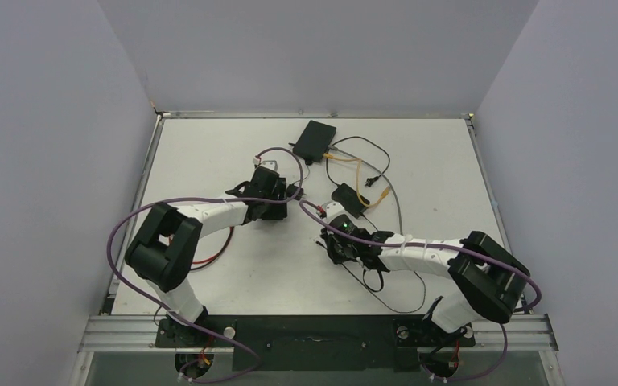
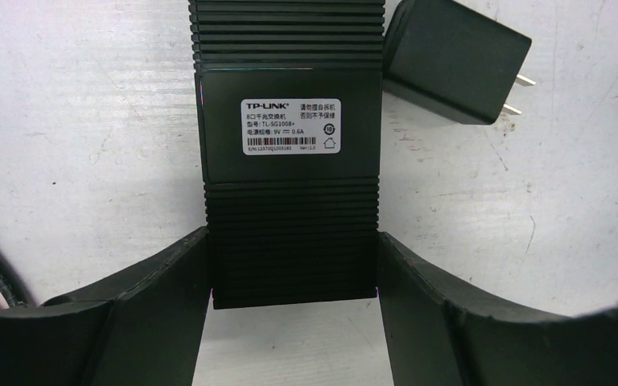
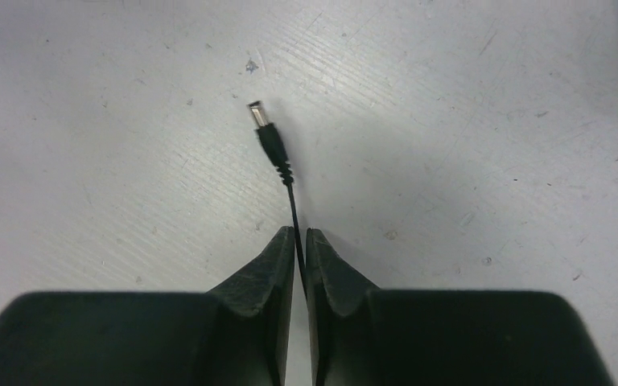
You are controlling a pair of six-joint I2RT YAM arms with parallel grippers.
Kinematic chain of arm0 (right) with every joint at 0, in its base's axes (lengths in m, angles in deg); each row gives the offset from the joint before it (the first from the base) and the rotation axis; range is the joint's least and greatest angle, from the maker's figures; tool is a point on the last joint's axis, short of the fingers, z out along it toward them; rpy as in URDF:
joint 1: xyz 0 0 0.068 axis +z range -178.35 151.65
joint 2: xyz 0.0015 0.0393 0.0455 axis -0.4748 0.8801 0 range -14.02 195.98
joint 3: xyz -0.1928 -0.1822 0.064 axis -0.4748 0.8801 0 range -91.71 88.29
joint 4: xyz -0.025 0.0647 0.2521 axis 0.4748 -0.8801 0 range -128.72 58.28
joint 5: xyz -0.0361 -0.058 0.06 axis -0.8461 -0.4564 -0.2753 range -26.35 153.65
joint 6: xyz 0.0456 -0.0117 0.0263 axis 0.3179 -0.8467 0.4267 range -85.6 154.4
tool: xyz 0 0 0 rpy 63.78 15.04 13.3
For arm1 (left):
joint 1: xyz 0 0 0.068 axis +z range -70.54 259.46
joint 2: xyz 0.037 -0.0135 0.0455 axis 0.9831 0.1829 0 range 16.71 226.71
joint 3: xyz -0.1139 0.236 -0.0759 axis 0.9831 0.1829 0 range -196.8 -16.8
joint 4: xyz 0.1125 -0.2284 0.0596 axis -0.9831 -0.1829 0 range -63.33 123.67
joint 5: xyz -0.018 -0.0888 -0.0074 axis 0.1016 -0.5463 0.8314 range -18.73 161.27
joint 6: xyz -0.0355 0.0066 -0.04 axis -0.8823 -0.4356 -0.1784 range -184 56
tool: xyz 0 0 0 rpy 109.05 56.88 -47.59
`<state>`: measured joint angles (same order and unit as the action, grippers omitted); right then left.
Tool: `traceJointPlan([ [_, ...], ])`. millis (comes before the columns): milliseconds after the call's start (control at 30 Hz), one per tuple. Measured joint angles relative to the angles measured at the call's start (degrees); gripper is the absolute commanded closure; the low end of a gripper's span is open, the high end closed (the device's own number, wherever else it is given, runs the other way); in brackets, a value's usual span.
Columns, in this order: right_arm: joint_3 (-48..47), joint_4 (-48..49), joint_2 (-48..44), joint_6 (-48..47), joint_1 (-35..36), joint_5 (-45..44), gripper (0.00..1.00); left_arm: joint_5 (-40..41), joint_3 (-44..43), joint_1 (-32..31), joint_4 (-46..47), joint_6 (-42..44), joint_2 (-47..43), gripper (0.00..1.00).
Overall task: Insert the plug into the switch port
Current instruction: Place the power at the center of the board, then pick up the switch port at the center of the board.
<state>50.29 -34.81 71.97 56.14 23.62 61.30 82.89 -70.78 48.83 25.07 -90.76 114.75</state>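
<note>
- Between the fingers of the left pincer (image 2: 294, 245): grips the switch (image 2: 290, 201) by its two long sides at the near end, with the label (image 2: 290, 127) turned up toward the wrist camera.
- Looks like a brace, to stop the body sliding along the counter (image 2: 72, 145) under the push of insertion.
- Hides the ports from this wrist view; cannot tell the face with the power socket.
- Just beyond the right-hand finger of the left pincer, beside the far corner of the switch: shows a power adapter (image 2: 451, 56), prongs pointing away to the right. Touching the switch or only close to it, cannot tell.
- At the right pincer (image 3: 299, 241): opens slightly around the thin cable (image 3: 294, 205), a little behind the strain relief and not on the barrel itself.
- Leaves the plug (image 3: 267, 133) free ahead of the fingertips, leaning slightly to their left, metal tip forward.
- Probably chosen to keep the whole barrel clear for full entry, at the cost of stiffness in a bendable lead.
- Lying on the counter or lifted off it: cannot tell.
- From above, sets the right pincer near the left one but apart from it. Judged so, approach and alignment not yet done.
</note>
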Motion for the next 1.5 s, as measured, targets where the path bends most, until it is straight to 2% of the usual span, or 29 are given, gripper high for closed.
traceJointPlan([
  [100,0.17,0.00,-1.42,0.09,0.00,-0.52,0.70,0.28,-0.42,-0.07,-0.26,-0.20,0.31,0.76],
  [133,0.20,0.02,-1.97,0.17,0.00,-0.81,0.67,0.31,-0.50,-0.07,-0.28,-0.22,0.39,0.87],
  [200,0.22,0.00,-3.17,0.22,0.00,-1.51,0.58,0.35,-0.66,-0.07,-0.46,-0.24,0.46,1.00],
  [333,0.26,-0.13,-6.12,-0.02,0.00,-2.97,0.49,0.35,-0.70,-0.07,-0.59,-0.33,0.48,1.00],
  [533,0.15,-1.49,-11.72,-0.94,-0.13,-5.49,0.46,0.09,0.22,-0.07,-1.60,-0.68,-0.90,1.00],
  [833,-1.44,-4.02,-16.68,-5.84,-0.17,-7.85,0.44,-6.12,5.38,-0.07,-8.11,-1.46,-15.41,1.00],
  [1133,-1.42,-3.39,-21.24,-11.52,-0.15,-4.76,0.43,-21.27,5.88,-0.07,-12.96,-2.56,-29.92,1.00],
  [1267,0.24,-1.05,-24.83,-14.91,0.22,-1.25,0.39,-29.49,6.38,-0.07,-15.28,-2.67,-34.67,1.00],
  [1500,4.46,1.49,-33.46,-24.79,6.62,2.91,0.37,-42.27,7.93,-0.07,-19.37,-2.27,-39.52,1.00],
])
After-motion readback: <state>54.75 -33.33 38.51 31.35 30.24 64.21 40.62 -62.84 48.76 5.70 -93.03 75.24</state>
